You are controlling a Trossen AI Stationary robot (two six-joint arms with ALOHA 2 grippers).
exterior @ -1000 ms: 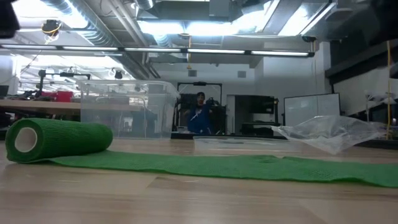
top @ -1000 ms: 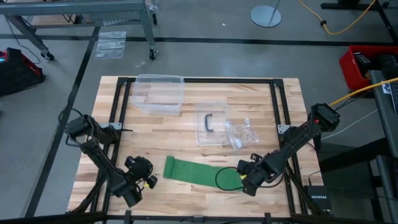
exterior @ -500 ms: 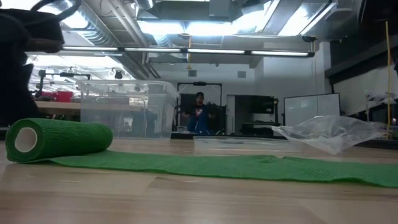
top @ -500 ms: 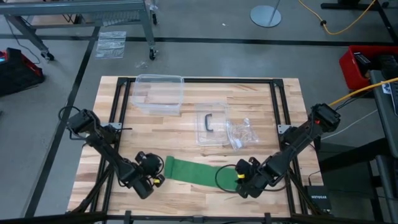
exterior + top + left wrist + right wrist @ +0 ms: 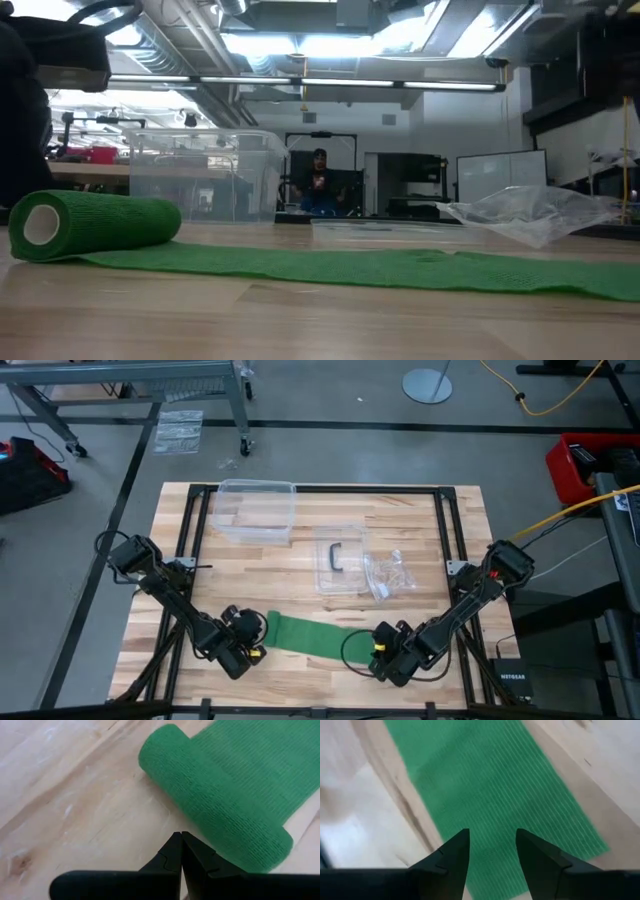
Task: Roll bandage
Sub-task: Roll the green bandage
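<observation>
The bright green bandage (image 5: 315, 635) lies on the wooden table near its front edge. Its left end is rolled up into a short roll (image 5: 95, 225), and the rest lies flat toward the right. My left gripper (image 5: 180, 837) is shut and stands just left of the roll (image 5: 215, 805), with a strip of bare table between them. My right gripper (image 5: 492, 842) is open and points down over the flat strip (image 5: 485, 785), close to its free right end, one finger toward each long edge. In the high view it is at the strip's right end (image 5: 383, 650).
A clear plastic bin (image 5: 255, 510) stands at the back of the table. A clear lid with a black handle (image 5: 338, 558) and a crumpled clear bag (image 5: 390, 575) lie behind the bandage. A person (image 5: 318, 180) stands far off in the room.
My left gripper has moved toward the table's right, up to the roll, and has rolled about its own axis. My right gripper has sunk and shifted left over the strip's free end, also turning. The bandage has kept still.
</observation>
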